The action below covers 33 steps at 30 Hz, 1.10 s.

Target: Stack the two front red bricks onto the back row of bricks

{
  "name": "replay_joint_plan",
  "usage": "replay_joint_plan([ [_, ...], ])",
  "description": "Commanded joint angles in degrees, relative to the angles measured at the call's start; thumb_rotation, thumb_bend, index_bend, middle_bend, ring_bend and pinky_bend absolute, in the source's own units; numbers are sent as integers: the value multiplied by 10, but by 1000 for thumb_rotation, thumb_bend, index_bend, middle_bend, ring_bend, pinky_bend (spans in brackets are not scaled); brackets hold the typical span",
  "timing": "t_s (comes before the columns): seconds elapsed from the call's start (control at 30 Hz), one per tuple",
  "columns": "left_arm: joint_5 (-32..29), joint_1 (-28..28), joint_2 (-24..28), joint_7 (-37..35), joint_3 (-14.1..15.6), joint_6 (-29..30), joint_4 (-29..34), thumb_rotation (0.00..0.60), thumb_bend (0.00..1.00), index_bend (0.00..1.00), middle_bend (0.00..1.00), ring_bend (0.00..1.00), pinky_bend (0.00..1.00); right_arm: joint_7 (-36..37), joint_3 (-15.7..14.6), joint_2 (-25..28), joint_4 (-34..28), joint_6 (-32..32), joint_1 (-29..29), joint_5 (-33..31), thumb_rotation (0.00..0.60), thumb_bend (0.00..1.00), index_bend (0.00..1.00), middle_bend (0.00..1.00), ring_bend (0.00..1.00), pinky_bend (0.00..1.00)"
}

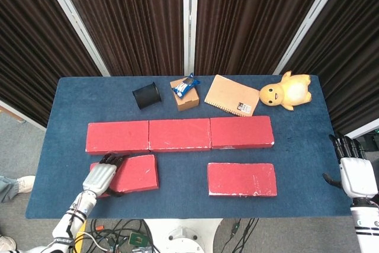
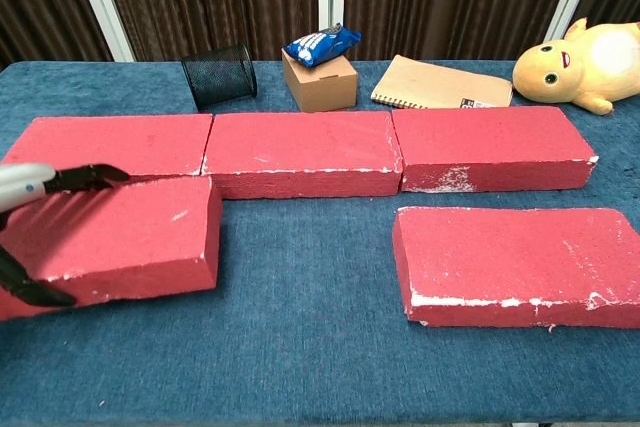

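My left hand (image 1: 100, 176) (image 2: 28, 232) grips the front left red brick (image 1: 136, 173) (image 2: 125, 237) at its left end, fingers over the far edge and thumb on the near edge. That brick is raised and slightly tilted, close against the back row of three red bricks (image 1: 179, 134) (image 2: 300, 152). The front right red brick (image 1: 241, 179) (image 2: 520, 262) lies flat on the blue table (image 1: 302, 146). Beyond the table's right edge, my right hand (image 1: 354, 170) holds nothing, with its fingers apart; the chest view does not show it.
Behind the back row stand a black mesh cup (image 1: 146, 95), a cardboard box (image 1: 186, 100) with a blue snack bag (image 1: 186, 85) on top, a brown notebook (image 1: 231, 94) and a yellow plush toy (image 1: 287, 92).
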<state>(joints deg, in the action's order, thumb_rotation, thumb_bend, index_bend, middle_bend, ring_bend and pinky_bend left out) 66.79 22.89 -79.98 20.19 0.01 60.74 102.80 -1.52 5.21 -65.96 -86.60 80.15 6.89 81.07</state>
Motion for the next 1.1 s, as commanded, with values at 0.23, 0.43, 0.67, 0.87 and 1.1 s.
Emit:
replay_joint_plan([
  [0.23, 60, 59, 133, -27, -79, -4, 64, 600, 124, 62, 183, 196, 0, -7, 3, 6, -10, 6, -2, -2, 600, 75, 0, 0, 0, 0],
  [0.43, 54, 129, 144, -107, -116, -102, -1, 600, 124, 70, 183, 196, 0, -18, 1, 4, -14, 0, 1, -2, 600, 75, 0, 0, 0, 0],
  [0.67, 61, 186, 80, -172, -112, -180, -114, 600, 123, 73, 183, 195, 0, -32, 3, 4, -25, -2, 7, 0, 600, 77, 0, 0, 0, 0],
  [0.87, 53, 212, 30, -198, -109, -204, -188, 600, 123, 73, 183, 195, 0, -43, 4, 4, -37, -2, 10, 3, 600, 78, 0, 0, 0, 0],
  [1.1, 10, 227, -2, -195, -109, -219, -240, 600, 123, 74, 184, 195, 0, -49, 2, 0, -39, -9, 14, 0, 600, 78, 0, 0, 0, 0],
])
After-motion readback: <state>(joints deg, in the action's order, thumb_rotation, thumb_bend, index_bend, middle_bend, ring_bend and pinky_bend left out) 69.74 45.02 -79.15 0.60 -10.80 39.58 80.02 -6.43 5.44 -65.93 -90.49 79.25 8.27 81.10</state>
